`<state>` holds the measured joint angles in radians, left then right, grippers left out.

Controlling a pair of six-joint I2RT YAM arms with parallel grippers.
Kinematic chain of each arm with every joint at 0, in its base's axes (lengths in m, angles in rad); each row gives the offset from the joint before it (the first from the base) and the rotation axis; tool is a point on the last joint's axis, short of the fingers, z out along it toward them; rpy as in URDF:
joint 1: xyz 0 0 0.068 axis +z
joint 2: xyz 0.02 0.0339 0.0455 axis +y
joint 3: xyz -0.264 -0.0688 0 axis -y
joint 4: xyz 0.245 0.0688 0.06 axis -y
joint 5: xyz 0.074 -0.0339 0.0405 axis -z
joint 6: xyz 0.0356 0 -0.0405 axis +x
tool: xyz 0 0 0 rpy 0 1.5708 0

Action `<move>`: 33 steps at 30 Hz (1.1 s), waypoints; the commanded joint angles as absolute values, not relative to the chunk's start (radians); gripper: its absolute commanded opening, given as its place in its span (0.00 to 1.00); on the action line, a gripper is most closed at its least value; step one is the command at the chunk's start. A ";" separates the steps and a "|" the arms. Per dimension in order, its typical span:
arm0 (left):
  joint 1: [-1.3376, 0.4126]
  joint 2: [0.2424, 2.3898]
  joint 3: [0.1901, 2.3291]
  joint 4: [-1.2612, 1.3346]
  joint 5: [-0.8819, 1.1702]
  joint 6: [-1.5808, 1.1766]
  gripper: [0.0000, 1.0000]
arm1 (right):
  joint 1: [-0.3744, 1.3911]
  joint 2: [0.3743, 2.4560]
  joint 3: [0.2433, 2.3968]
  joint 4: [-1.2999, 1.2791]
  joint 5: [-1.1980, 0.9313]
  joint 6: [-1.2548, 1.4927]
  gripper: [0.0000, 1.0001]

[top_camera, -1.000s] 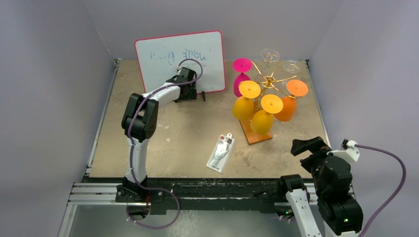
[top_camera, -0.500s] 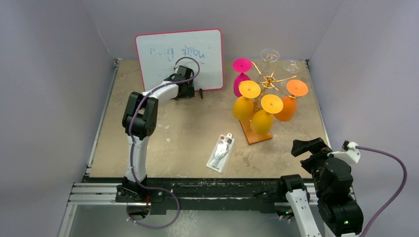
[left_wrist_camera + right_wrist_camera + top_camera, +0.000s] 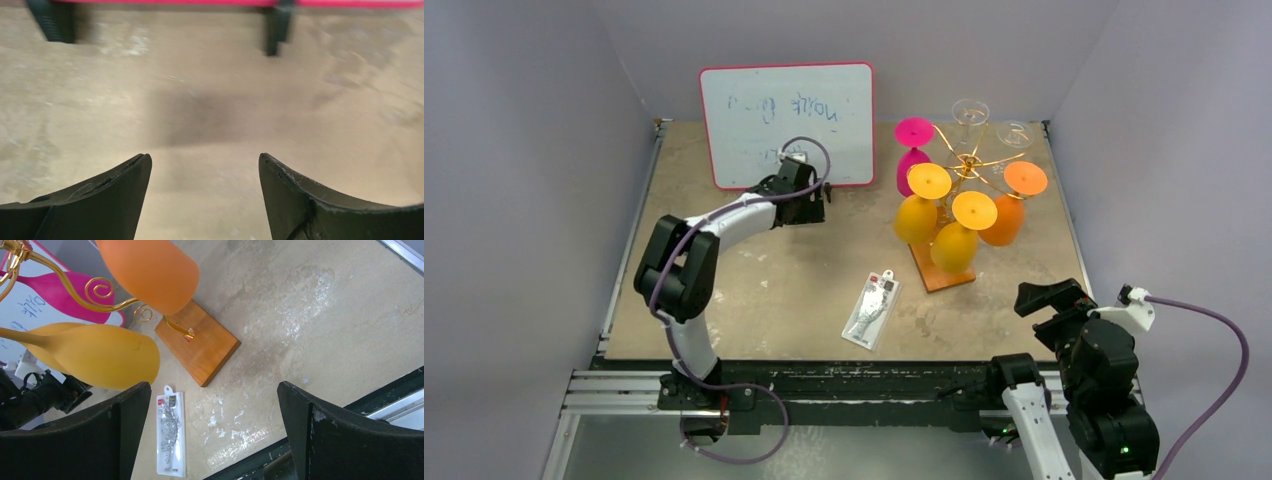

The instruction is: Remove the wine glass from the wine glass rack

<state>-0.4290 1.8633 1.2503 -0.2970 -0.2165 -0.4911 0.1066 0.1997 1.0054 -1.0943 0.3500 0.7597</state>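
Left gripper (image 3: pixel 204 156) back from whiteboard (image 3: pixel 789 115), low

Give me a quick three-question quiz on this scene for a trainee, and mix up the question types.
1. True or false: the left gripper is shut on a glass.
2. How many coloured glasses hang on the wine glass rack? A three, B four, C five.
3. Fill the gap: the gripper nearer the rack is the ___ one.

Key:
1. False. It is open above the table, near the whiteboard.
2. B. One pink, two yellow, one orange.
3. Right. The right gripper is open, with the rack just ahead of it.
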 commanded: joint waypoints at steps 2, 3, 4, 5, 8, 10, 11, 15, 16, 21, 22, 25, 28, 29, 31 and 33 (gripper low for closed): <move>-0.566 1.741 1.173 -0.214 -0.194 -0.549 0.78 | 0.112 0.222 1.005 -1.059 0.372 0.769 1.00; -0.593 1.726 1.146 -0.201 -0.183 -0.565 0.78 | 0.112 0.223 1.003 -1.058 0.372 0.769 1.00; -0.627 1.709 1.116 -0.187 -0.182 -0.584 0.78 | 0.112 0.223 1.002 -1.059 0.374 0.771 1.00; -0.657 1.693 1.082 -0.178 -0.194 -0.613 0.78 | 0.112 0.223 1.004 -1.062 0.374 0.773 1.00; -0.758 1.662 0.991 -0.107 -0.193 -0.708 0.78 | 0.112 0.218 0.999 -1.062 0.379 0.779 1.00; -0.834 1.662 0.964 -0.100 -0.236 -0.755 0.78 | 0.111 0.215 0.996 -1.059 0.380 0.778 1.00; -0.870 1.664 0.962 -0.109 -0.263 -0.766 0.78 | 0.111 0.214 0.994 -1.057 0.381 0.777 1.00; -1.007 1.656 0.961 -0.153 -0.415 -0.809 0.78 | 0.112 0.208 0.991 -1.057 0.382 0.775 1.00; -1.025 1.657 0.962 -0.162 -0.448 -0.819 0.78 | 0.112 0.208 0.990 -1.053 0.382 0.775 1.00; -1.125 1.642 0.960 -0.219 -0.587 -0.846 0.81 | 0.111 0.205 0.987 -1.051 0.383 0.773 1.00; -1.147 1.650 0.962 -0.231 -0.610 -0.850 0.81 | 0.112 0.204 0.985 -1.049 0.383 0.774 1.00; -1.213 1.711 1.010 -0.329 -0.719 -0.874 0.81 | 0.111 0.201 0.984 -1.049 0.388 0.774 1.00; -1.271 1.801 1.087 -0.455 -0.834 -0.903 0.82 | 0.112 0.196 0.987 -1.058 0.393 0.787 1.00; -1.276 1.827 1.105 -0.496 -0.859 -0.919 0.84 | 0.111 0.193 0.988 -1.062 0.395 0.791 1.00; -1.276 1.864 1.126 -0.560 -0.903 -0.952 0.89 | 0.112 0.185 0.989 -1.067 0.400 0.802 1.00; -1.273 1.877 1.123 -0.593 -0.926 -0.967 0.92 | 0.112 0.182 0.990 -1.070 0.399 0.805 1.00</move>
<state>-1.2835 1.8408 1.0943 -0.4316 -0.7765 -0.9009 0.1066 0.1986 0.9882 -1.0931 0.3622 0.7784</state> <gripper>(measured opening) 0.893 0.998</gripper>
